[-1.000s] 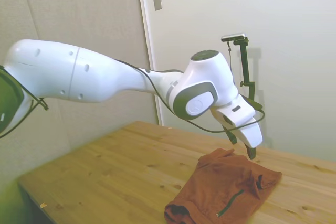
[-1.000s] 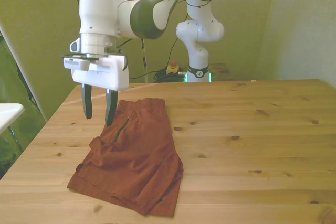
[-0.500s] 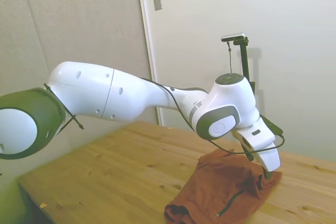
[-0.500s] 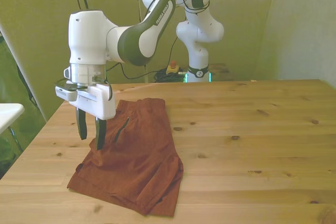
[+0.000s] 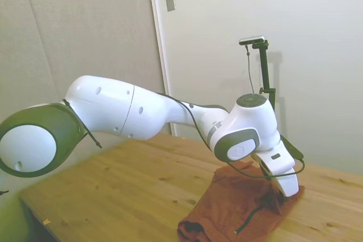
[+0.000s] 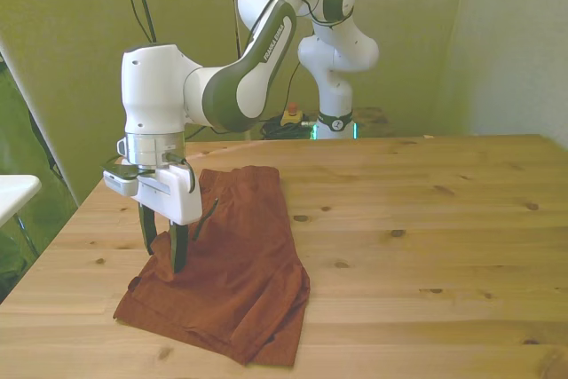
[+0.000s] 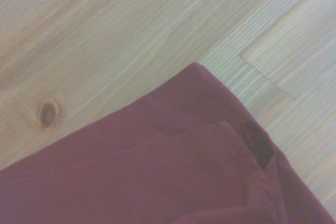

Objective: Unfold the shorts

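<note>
Shorts (image 6: 235, 264) rust-orange, folded, rumpled

The rust-orange shorts (image 6: 231, 264) lie folded and rumpled on the tabletop (image 6: 426, 219) near the front view's left edge, dark zipped pocket facing up

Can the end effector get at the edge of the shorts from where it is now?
Probably yes. The end effector is open, right down at the edge of the shorts on the front view's left, with nothing else on the table near it.
</note>
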You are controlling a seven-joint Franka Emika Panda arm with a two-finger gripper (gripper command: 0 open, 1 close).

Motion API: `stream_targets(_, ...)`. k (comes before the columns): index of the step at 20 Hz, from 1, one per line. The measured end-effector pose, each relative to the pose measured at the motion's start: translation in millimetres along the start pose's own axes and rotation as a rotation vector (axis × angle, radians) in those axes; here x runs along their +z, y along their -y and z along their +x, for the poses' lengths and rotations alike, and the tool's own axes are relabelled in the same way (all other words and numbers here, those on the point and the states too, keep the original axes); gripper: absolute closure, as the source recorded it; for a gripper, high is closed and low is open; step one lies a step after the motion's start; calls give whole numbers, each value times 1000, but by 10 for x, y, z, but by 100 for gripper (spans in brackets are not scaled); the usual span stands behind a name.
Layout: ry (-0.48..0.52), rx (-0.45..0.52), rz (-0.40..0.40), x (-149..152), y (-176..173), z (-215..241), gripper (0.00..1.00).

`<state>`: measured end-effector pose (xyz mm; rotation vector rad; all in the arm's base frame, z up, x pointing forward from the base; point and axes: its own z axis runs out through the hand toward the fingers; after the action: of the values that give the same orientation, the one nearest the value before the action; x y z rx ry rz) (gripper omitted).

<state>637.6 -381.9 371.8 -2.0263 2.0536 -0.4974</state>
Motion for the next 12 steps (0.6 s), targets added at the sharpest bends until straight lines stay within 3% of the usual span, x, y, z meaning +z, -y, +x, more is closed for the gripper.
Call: stream_targets(12,22,-1,5,93,26,-100,100)
